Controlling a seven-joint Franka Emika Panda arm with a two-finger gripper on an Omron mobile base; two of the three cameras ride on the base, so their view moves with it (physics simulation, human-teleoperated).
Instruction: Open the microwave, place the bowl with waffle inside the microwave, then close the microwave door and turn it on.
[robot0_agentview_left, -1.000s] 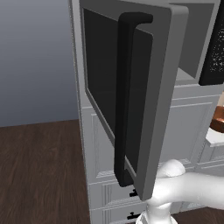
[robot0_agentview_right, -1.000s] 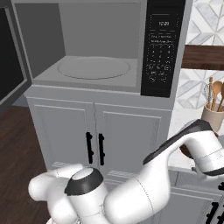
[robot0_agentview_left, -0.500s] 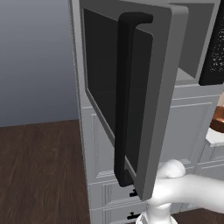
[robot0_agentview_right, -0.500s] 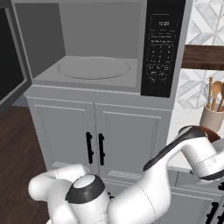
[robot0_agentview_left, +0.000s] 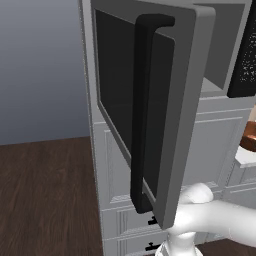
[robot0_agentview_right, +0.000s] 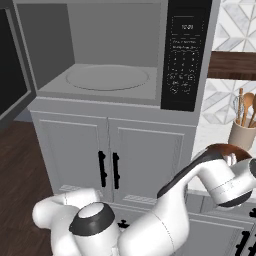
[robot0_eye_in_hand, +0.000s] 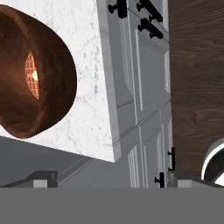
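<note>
The grey microwave door (robot0_agentview_left: 150, 100) stays swung open; jaws apart, the hand has turned toward the brown wooden bowl (robot0_eye_in_hand: 30, 74), upper left.

bowl (robot0_eye_in_hand: 33, 74) is dark brown wood grain, waffle (robot0_eye_in_hand: 33, 76) inside glows orange; countertop (robot0_eye_in_hand: 94, 96) white marble; microwave (robot0_agentview_right: 115, 55) grey, black control strip (robot0_agentview_right: 186, 55)

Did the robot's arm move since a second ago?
Yes. In the right base view the arm's wrist has swung left and down, away from the utensil pot, while the cupboards stay put.
</note>
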